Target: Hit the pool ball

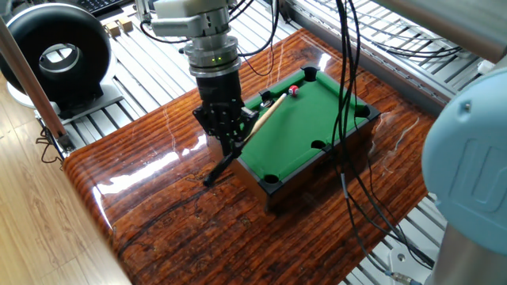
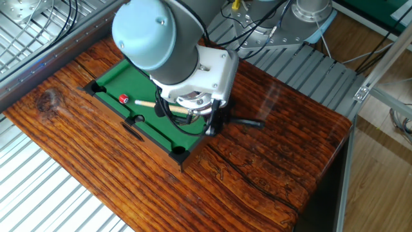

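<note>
The claw pinches the cue stick near its black end, beside the small pool table. The red ball lies on the table's felt, just past the stick's tip, well apart from the claw

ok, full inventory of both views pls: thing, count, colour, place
pool ball: 1, red, on the green felt near the far corner pocket, just off the cue tip
cue stick: 1, pale wood with black butt, held slanted, tip over the felt, butt out over the wooden table
mini pool table: 1, green felt, black rails and pockets, on the wooden table
wooden table: 1, glossy reddish-brown, centre of both views
round black device: 1, black ring, on the slatted metal surface beyond the wooden table's end
cables: several, black, hanging across the mini pool table
arm: 1, grey with light blue caps, above the mini pool table
tool: 1, black, shut on the cue stick
</note>
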Controlling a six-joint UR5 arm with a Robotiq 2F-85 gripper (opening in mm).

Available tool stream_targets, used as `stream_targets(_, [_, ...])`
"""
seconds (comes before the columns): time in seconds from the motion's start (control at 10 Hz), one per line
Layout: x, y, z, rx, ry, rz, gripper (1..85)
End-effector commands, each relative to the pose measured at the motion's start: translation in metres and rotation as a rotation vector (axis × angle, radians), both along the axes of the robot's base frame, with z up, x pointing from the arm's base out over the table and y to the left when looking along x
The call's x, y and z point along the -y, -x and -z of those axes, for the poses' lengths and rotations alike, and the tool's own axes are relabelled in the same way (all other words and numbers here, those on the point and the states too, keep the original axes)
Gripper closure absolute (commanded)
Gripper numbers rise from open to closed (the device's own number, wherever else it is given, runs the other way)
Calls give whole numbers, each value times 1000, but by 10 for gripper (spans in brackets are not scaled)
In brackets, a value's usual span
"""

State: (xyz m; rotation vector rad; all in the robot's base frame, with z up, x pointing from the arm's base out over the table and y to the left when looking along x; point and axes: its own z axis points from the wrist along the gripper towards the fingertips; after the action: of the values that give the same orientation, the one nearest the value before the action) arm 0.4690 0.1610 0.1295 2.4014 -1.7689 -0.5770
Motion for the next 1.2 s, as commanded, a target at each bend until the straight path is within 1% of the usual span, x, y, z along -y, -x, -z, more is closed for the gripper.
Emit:
stream_targets(0.0, [-21,-17,0,57,-62,64,847])
stream_targets(0.1, [-26,-18,-1,56,-82,74,847])
stream_targets(0.2, [-21,-15,-1,45,-60,71,847])
stream_targets(0.3, [-20,-10,-2,26,-53,71,847])
stream_targets(0.4, [-17,-8,-2,16,-38,87,847])
stream_targets(0.5, [-10,-8,-2,13,-12,99,847])
stream_targets(0.6, [3,-9,0,20,11,90,847])
stream_targets(0.7, [10,-9,1,19,-7,78,847])
stream_targets(0.8, [12,-7,3,17,-31,75,847])
stream_targets(0.9, [11,-6,4,13,-43,76,847])
stream_targets(1.0, [8,-5,3,7,-45,76,847])
stream_targets(1.1, [9,-6,3,12,-37,75,847])
